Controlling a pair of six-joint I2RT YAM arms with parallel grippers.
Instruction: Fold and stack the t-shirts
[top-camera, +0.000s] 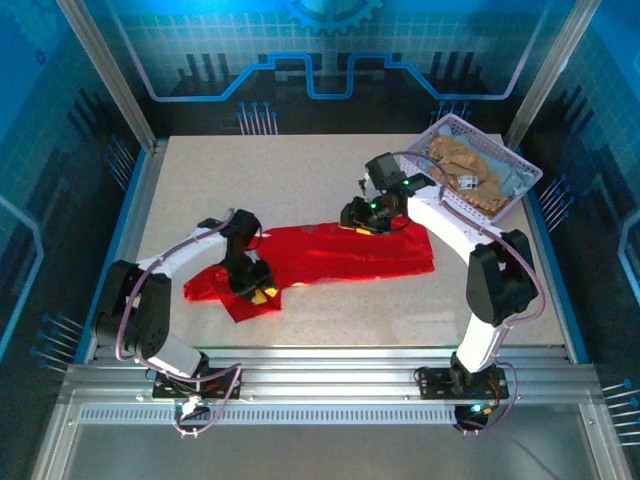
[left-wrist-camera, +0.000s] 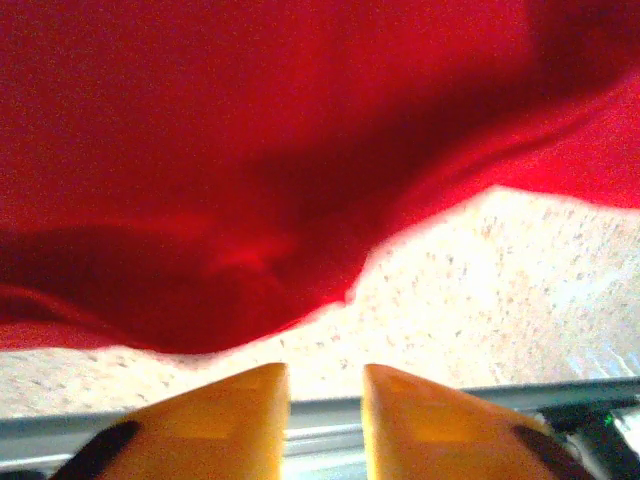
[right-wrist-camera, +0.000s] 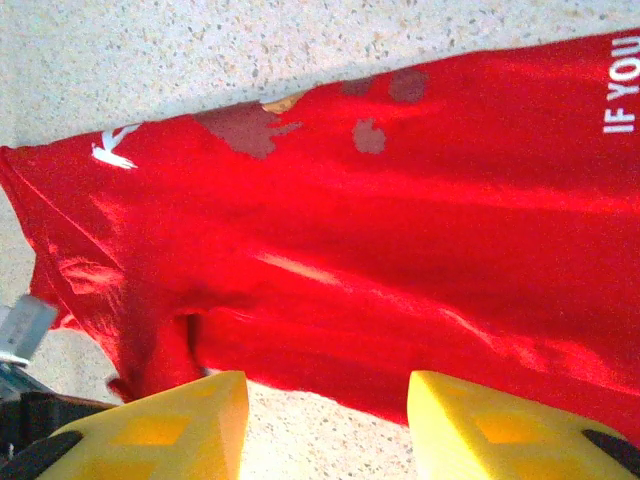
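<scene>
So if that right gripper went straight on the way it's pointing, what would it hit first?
Probably the red t-shirt, lying just ahead of the right gripper; exact depth is unclear.

One red t-shirt at centre; one basket upper right with one tan shirt and one blue-grey shirt; two arms, left arm and right arm.
</scene>
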